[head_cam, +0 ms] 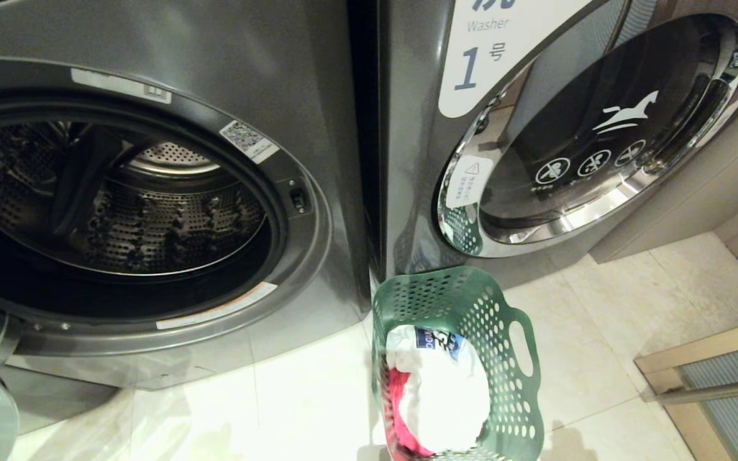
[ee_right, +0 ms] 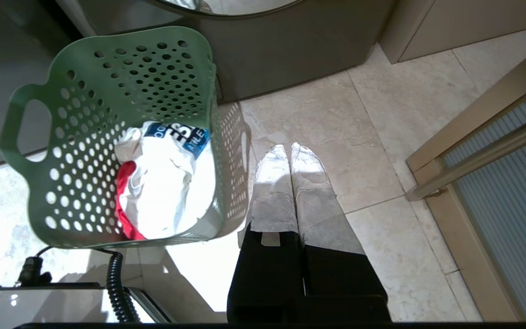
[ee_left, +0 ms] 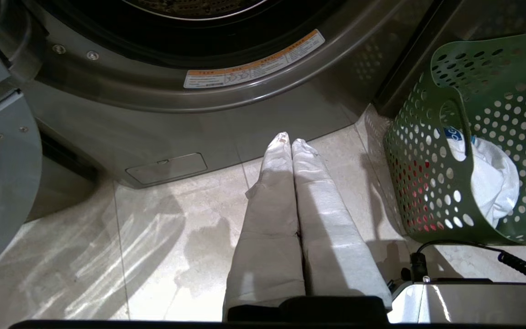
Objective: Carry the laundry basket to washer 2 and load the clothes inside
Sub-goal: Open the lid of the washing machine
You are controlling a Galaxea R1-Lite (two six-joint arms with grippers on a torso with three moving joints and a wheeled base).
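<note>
One green laundry basket [head_cam: 465, 320] stands on open floor tiles [head_cam: 305, 397] between two washers; both the left gripper [ee_left: 290, 142] and the right gripper [ee_right: 289, 150] are clenched empty.

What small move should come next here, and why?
Probably turn and shift the body left to face the open washer. Both claws are shut and empty, the left claw over bare floor, the basket stands on the floor, and the machine with the open door gapes beside it.
</note>
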